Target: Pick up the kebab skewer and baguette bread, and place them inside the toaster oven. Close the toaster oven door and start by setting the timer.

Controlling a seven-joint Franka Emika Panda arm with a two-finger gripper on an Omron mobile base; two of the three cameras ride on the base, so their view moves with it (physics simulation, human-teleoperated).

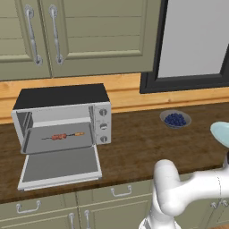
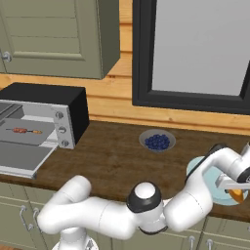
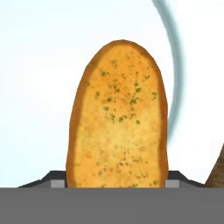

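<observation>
One toaster oven (image 1: 62, 117) is counted, with three round knobs (image 1: 103, 125) in a column. One kebab skewer (image 1: 62, 136), one baguette bread (image 3: 118, 118), one bowl of blueberries (image 1: 175, 119) and one pale plate (image 3: 39, 65) are seen. Two long cupboard handles (image 1: 32, 35) are counted above.

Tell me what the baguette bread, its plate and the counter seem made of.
Baguette bread: toasted crust, matte golden-orange with green flecks, browner edges.
Plate: probably glazed ceramic, smooth pale blue with a raised rim.
Counter: dark wood by its streaky grain.
</observation>
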